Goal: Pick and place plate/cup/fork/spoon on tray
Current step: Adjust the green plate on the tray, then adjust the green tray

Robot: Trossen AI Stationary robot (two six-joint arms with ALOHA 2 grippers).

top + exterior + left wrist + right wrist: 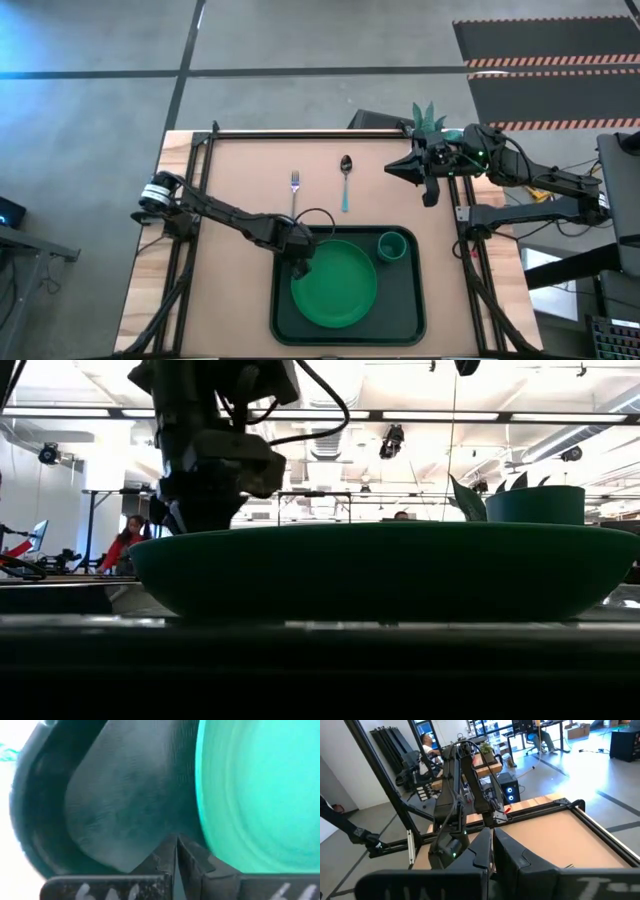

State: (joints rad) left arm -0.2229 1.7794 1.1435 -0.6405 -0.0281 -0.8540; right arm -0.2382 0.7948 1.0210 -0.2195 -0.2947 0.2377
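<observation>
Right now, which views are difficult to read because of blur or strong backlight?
In the low view, bright ceiling lights turn the plate and the left arm into dark silhouettes. In the left wrist view, the plate and tray are close and blurred. The high view is evenly lit: fork and spoon read clearly.

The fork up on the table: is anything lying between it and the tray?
Nothing visible. The fork lies on bare table just beyond the tray; the spoon lies beside it, not between. The left gripper hangs over the tray's far left corner, at the plate's edge.
</observation>
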